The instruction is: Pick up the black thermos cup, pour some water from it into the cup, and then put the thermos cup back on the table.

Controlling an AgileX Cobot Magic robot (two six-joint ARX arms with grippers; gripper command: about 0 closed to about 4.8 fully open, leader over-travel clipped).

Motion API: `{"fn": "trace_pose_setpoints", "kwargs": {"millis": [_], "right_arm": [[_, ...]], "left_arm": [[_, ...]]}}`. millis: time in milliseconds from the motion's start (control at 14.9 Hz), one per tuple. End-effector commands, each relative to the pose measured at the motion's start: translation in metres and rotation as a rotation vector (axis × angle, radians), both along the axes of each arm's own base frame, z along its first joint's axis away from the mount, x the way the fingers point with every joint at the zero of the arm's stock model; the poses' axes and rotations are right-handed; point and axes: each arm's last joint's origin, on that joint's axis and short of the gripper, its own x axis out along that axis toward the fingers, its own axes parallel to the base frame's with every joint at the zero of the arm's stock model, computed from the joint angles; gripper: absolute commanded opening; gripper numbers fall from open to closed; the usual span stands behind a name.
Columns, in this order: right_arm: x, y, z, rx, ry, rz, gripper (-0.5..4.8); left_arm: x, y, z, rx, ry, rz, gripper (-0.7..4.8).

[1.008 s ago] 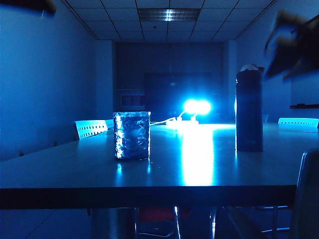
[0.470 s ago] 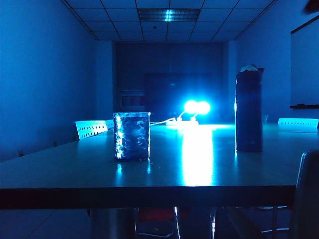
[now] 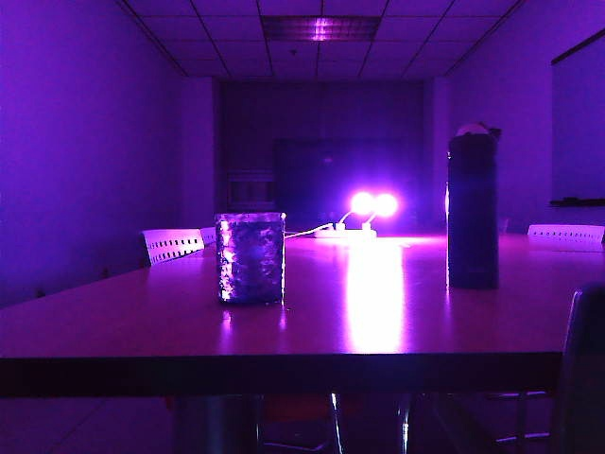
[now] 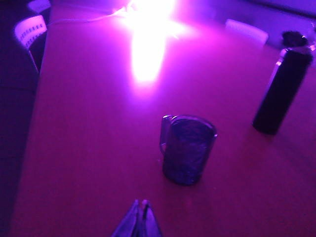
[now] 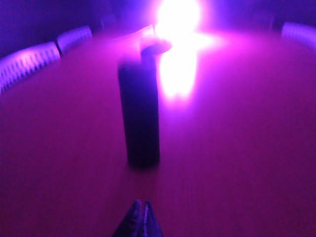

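Task looks finished or at rest: black thermos cup (image 3: 473, 210) stands upright right of centre on the worktop (image 3: 397, 317), glass cup (image 3: 250, 257) left of centre, well apart, left fingers (image 4: 138, 217) and right fingers (image 5: 139, 217) pulled back, clenched empty.

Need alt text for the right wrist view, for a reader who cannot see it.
The black thermos cup stands upright and alone on the table under purple light, blurred, with a bright glare behind it. The right gripper is shut and empty at the near edge, pointing at the thermos without touching it.
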Motion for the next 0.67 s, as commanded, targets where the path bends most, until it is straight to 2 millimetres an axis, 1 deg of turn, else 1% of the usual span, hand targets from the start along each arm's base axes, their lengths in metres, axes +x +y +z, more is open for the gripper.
{"fn": "trace_pose_setpoints", "kwargs": {"millis": [67, 202, 336, 470, 672], "right_arm": [[-0.006, -0.001, -0.031, 0.003, 0.107, -0.015, -0.01], [-0.010, -0.001, -0.051, 0.008, 0.229, -0.014, -0.01], [-0.013, -0.001, -0.062, 0.001, 0.354, -0.019, -0.01], [-0.017, -0.001, -0.069, -0.003, 0.434, -0.020, -0.01], [-0.018, -0.001, -0.072, -0.004, 0.462, -0.021, -0.01]], "left_arm": [[0.005, -0.001, -0.020, -0.015, -0.012, 0.031, -0.05], [0.007, -0.003, -0.037, 0.009, 0.006, 0.029, -0.05], [0.008, -0.004, -0.048, -0.004, -0.009, 0.003, -0.05], [0.009, -0.004, -0.058, -0.003, -0.004, 0.000, -0.05], [0.009, -0.004, -0.058, -0.011, -0.022, 0.002, -0.05]]}}
